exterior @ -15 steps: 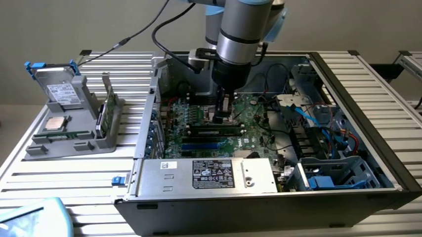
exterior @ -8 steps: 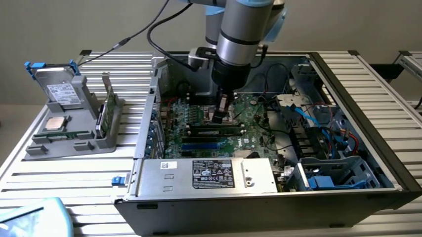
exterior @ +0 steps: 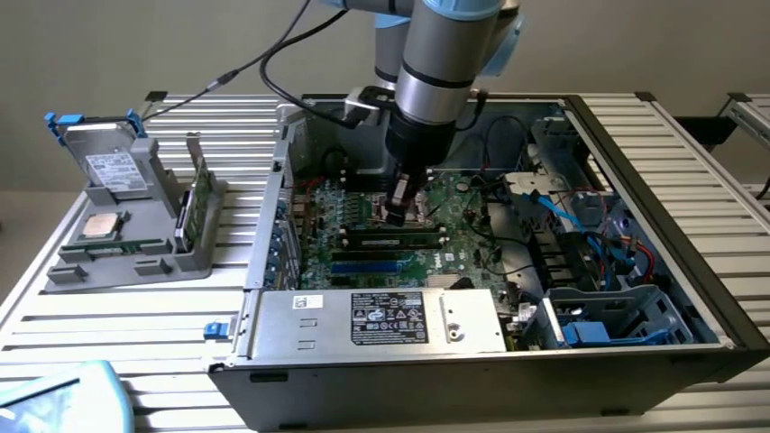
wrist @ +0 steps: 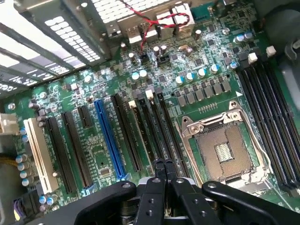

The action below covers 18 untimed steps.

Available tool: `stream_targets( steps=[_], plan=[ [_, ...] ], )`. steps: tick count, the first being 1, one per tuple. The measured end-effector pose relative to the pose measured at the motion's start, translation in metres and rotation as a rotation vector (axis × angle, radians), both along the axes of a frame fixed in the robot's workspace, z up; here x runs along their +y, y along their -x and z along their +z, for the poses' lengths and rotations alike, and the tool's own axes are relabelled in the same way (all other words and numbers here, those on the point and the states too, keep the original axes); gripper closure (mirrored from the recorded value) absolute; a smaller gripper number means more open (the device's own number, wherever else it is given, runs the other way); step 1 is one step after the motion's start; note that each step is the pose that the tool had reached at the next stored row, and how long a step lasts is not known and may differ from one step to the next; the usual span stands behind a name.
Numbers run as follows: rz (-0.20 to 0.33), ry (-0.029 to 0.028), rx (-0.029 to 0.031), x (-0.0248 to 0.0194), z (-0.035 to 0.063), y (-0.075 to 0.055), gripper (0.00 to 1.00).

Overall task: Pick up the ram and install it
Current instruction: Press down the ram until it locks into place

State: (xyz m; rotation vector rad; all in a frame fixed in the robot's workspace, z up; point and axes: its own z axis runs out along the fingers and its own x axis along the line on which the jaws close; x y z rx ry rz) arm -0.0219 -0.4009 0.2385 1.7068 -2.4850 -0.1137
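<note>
The pincer is clenched with its fingertips pressed together, grasping nothing, low over the motherboard inside the open computer case. Just below it the ram lies seated in a slot. On the table, at the exterior view's left, a grey holder carries a hard drive

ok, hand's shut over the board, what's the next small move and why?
Probably a short push down. The hand is shut, holding nothing I can see, its tips just above the ram, which already lies along a black slot beside the CPU socket. Whether it has latched, I cannot tell.
</note>
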Motion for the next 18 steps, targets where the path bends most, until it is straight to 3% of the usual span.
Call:
stream_targets(
  steps=[4, 12, 14, 15, 17, 18],
  plan=[
    [-0.071, -0.0002, -0.0001, 0.0001, -0.0024, 0.0000, 0.90],
    [-0.167, 0.0027, -0.0004, 0.0001, 0.0003, 0.0000, 0.90],
    [-0.185, 0.0087, -0.0009, 0.0001, 0.0009, -0.0001, 0.90],
    [-0.193, 0.0143, -0.0013, 0.0001, 0.0012, -0.0001, 0.90],
    [-0.207, 0.0294, -0.0031, 0.0000, 0.0015, 0.0000, 0.90],
    [-0.213, 0.0399, -0.0051, 0.0001, 0.0015, -0.0001, 0.90]
  ],
)
